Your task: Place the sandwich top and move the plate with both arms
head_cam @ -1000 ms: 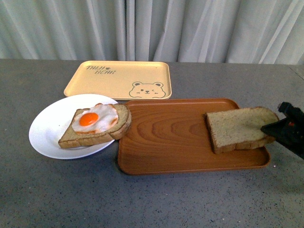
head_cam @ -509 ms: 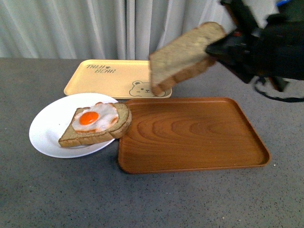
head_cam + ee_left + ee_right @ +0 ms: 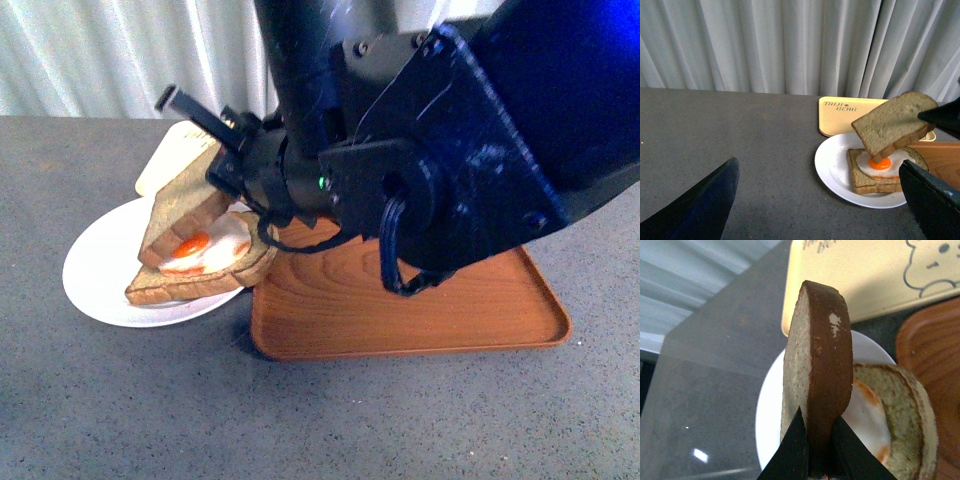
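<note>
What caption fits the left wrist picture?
Right arm's black fingers hold a tilted brown wholemeal bread slice over the egg-topped slice on the round white plate.

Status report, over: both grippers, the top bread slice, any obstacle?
Right gripper shut on thick brown wholemeal bread slice, tilted over egg-topped slice on round white plate. Left gripper open, empty. No obstacle seen.

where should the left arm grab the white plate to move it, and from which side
Probably the plate by its bare rim on the robot's left, coming in low from that side. That stretch of rim is uncovered and open to the table, while the egg bread fills the right part and the wooden tray crowds the right edge.
</note>
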Tool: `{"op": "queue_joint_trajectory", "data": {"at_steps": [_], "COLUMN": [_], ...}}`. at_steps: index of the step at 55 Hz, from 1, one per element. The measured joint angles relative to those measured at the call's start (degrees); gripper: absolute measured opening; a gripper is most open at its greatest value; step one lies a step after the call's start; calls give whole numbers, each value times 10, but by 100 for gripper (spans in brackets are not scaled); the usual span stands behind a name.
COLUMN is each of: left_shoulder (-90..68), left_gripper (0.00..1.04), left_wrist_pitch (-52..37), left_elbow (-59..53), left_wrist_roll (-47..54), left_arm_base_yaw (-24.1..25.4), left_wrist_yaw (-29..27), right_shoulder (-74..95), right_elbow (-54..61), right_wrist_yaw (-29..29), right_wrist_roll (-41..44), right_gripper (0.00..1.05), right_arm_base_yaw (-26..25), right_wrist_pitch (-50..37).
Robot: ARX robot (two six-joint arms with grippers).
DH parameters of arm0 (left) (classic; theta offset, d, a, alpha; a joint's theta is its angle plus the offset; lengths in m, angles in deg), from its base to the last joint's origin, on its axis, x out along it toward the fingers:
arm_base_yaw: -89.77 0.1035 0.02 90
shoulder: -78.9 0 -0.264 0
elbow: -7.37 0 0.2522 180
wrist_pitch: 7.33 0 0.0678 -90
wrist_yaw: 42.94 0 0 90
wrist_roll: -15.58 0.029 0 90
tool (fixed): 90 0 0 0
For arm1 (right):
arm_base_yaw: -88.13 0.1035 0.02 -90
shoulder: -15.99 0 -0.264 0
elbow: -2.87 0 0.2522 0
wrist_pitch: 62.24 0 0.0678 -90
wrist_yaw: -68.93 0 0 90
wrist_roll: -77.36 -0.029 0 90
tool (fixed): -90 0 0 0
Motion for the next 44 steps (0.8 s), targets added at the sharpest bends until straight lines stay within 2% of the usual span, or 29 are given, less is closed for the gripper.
{"op": "queue_joint_trajectory", "data": {"at_steps": [11,21,27,34,44], "left_shoulder": [0,0,0,0,0], "left_gripper": [96,96,96,96,96], "left_wrist_pitch": [0,0,0,0,0], "left_elbow": [0,0,0,0,0], "left_wrist_roll": [0,0,0,0,0], "left_arm_base_yaw": [0,0,0,0,0], "left_wrist_yaw": [0,0,0,0,0], "right_shoulder": [25,20,12,-17,-61], "right_elbow": [-2,14,29,47,73], "right_wrist_yaw": [26,26,24,24,26], "right_wrist_roll": [-10,-12,8,35,53], "right_gripper": [3,3,23,53,81], "right_arm_base_yaw": [6,6,3,-2,-14], "right_wrist_pitch": [22,11,10,4,-9]}}
